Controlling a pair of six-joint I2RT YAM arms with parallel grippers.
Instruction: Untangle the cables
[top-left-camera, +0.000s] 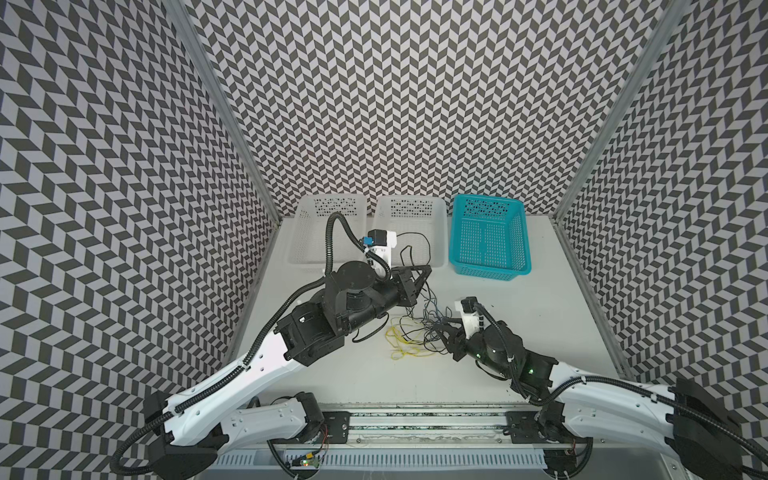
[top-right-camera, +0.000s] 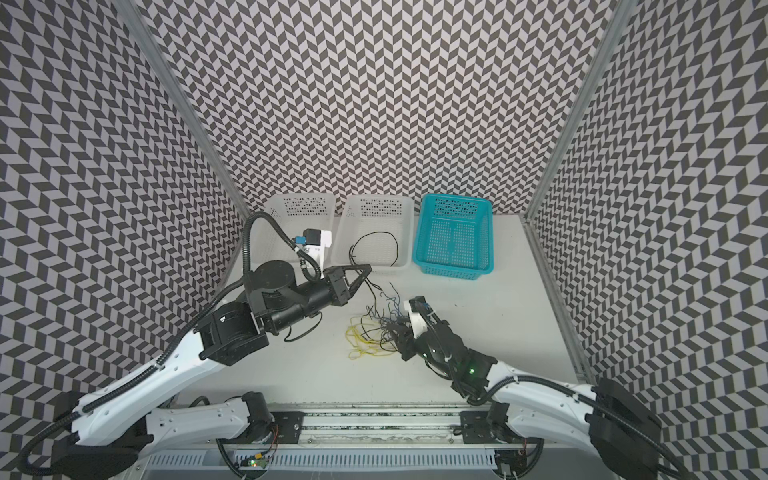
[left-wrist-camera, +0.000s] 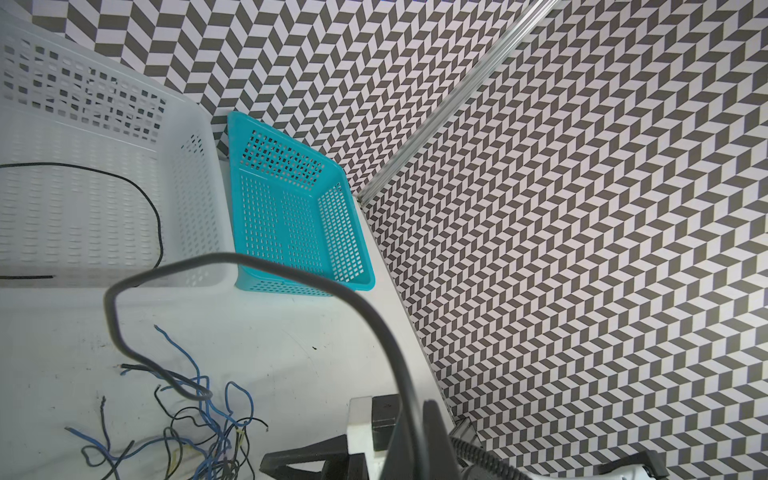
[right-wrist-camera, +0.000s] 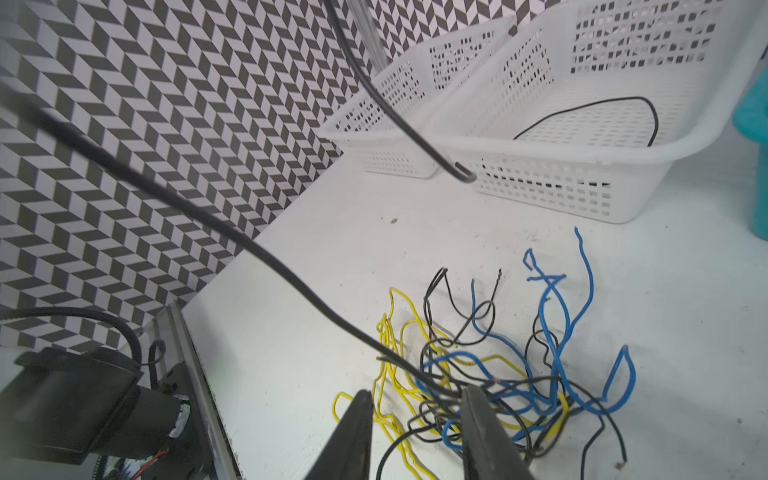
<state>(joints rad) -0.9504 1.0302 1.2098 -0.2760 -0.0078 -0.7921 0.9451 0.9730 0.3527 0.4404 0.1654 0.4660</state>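
The table carries three baskets along its back edge: a left white basket, a middle white basket and a teal basket. One black cable lies inside the middle white basket.

The left gripper stands raised just in front of the middle white basket. Its fingers are fully closed on a second black cable, which arcs out from the jaws and runs down into the tangle.

The right gripper sits low at the near side of the tangle. Its fingers stand partly apart and grip nothing. Yellow and black strands lie on the table in the gap between them.

The tangle lies mid-table, between the two grippers and in front of the baskets. It consists of yellow, blue and black wires crossing one another.

Step in hand, as judged: extraction of one black strand, with the left arm pulling and the right arm placed to restrain the rest.

The next move calls for the right fingers to pin the other strands, not the held one. The left arm should then draw away slowly, since the buried end may drag the blue loops along.
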